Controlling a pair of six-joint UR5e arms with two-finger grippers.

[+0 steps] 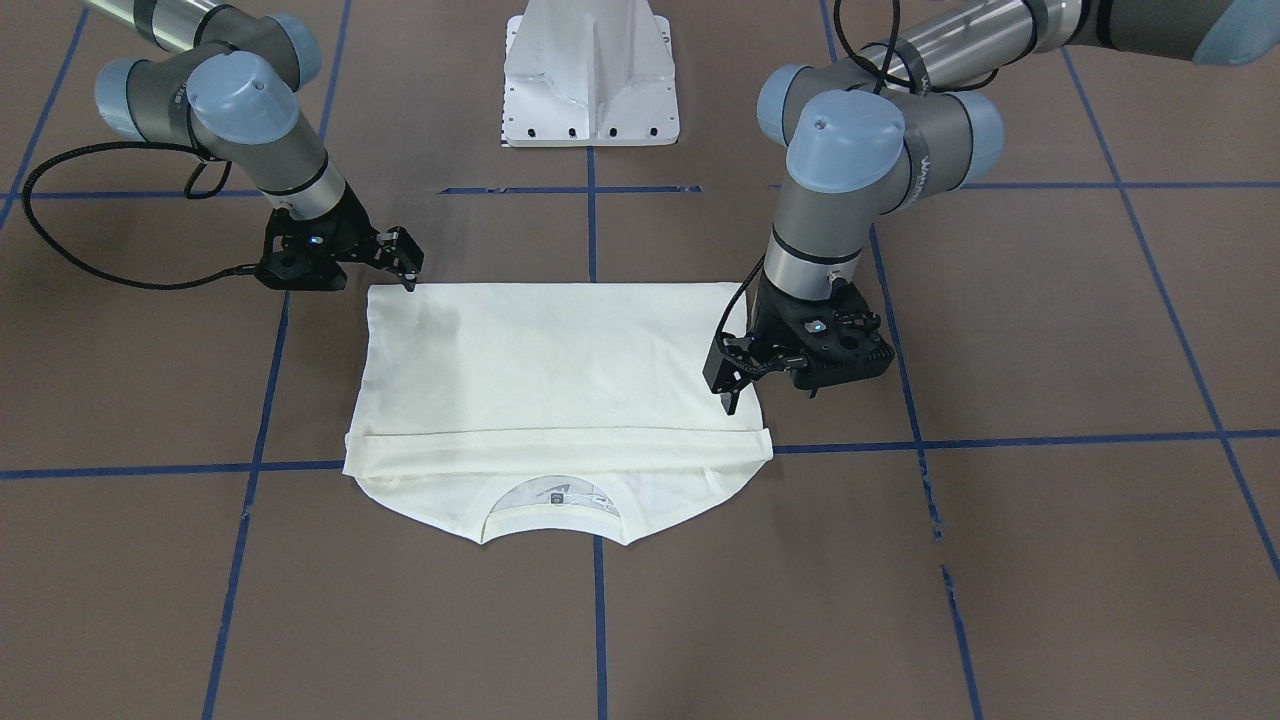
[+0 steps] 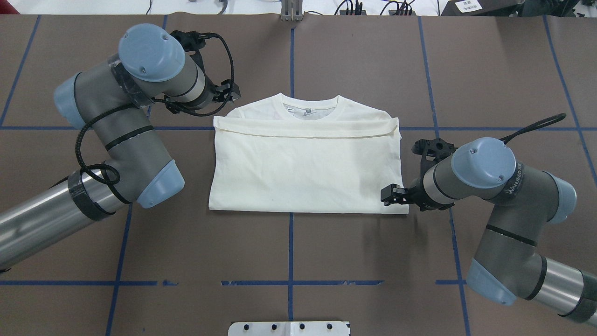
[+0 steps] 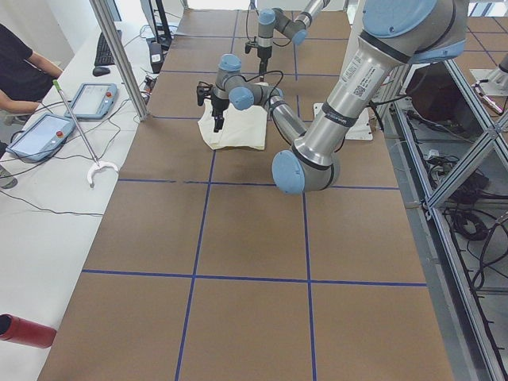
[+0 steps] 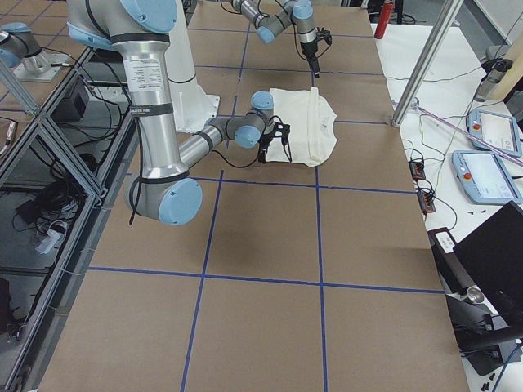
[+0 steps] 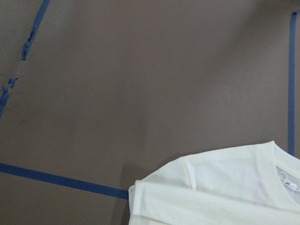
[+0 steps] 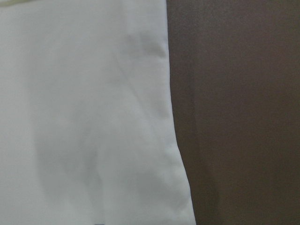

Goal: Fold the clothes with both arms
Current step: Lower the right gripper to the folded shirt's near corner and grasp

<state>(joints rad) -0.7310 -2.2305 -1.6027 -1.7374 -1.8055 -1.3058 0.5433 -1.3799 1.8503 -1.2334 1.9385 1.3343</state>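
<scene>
Fabric fills the middle of the front-facing view: the cream-white T-shirt [image 1: 560, 370] lies flat on the brown table [image 1: 1050, 320], folded across so that its hem edge stops just short of the ribbed collar [image 1: 555, 522], which points toward that camera. My left claw [image 1: 728, 395] hangs over the shirt's edge on that view's right, fingers pointing down and holding nothing; whether they are spread or pressed together I cannot tell. My right claw [image 1: 408, 268] sits at the far corner on the view's left, its tip just at the cloth. From overhead, the T-shirt [image 2: 303, 172] lies across a blue tape line [image 2: 290, 242] with the collar [image 2: 310, 100] away from me. My left claw [image 2: 231, 91] hovers just beside the collar-side corner, off the cloth. My right claw [image 2: 389, 195] is at the near right corner, fingers wide open with nothing between them. From the left end the T-shirt [image 3: 238, 127] looks small, and my left claw [image 3: 217, 119] points down at its near edge. From the right end my right claw [image 4: 265, 151] is at the near edge of the T-shirt [image 4: 306, 131]. My left wrist camera sees a shoulder corner of the T-shirt [image 5: 211, 192] low in the picture, with bare table above it. My right wrist camera sees plain cloth [image 6: 84, 117] on its left and table on its right.
</scene>
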